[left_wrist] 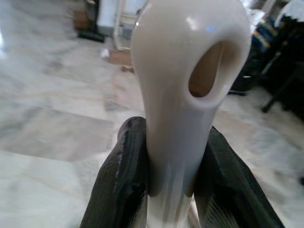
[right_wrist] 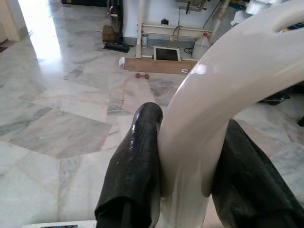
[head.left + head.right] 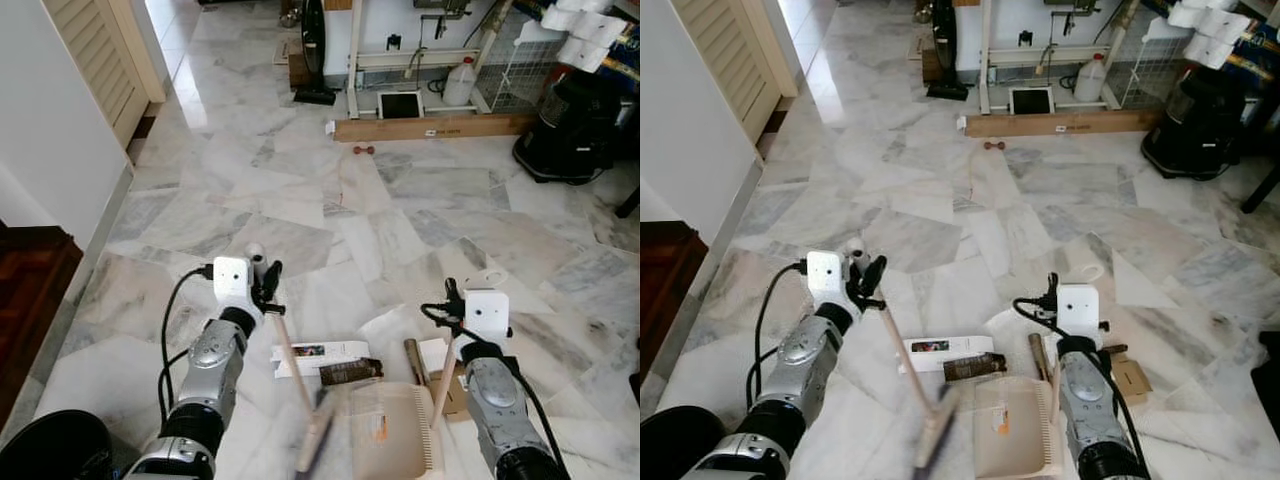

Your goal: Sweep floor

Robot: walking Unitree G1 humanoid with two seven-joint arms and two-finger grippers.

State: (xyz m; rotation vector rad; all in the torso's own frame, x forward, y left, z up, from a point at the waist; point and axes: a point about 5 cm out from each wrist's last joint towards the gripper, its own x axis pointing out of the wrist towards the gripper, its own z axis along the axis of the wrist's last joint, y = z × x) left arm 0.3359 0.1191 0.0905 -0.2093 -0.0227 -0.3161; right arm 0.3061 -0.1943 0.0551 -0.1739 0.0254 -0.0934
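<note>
My left gripper (image 3: 265, 285) is shut on the cream top end of a brush (image 1: 185, 80). Its wooden handle (image 3: 290, 355) slants down to a blurred brush head (image 3: 315, 440) by the floor. My right gripper (image 3: 452, 305) is shut on the cream handle (image 2: 213, 109) of a beige dustpan (image 3: 395, 430), which rests low between my two arms. Litter lies on the marble floor just beyond the pan: a white packet (image 3: 320, 352), a dark brown wrapper (image 3: 350, 372), a brown stick-like piece (image 3: 416, 362) and a scrap of cardboard (image 3: 1128, 378).
A white wall (image 3: 50, 130) and a raised dark wood structure (image 3: 25, 290) run along my left. A black round object (image 3: 50, 450) sits at my lower left. Far ahead are a wooden plank (image 3: 430, 127), a small red item (image 3: 363, 150), a white jug (image 3: 459, 82) and a black appliance (image 3: 565, 125).
</note>
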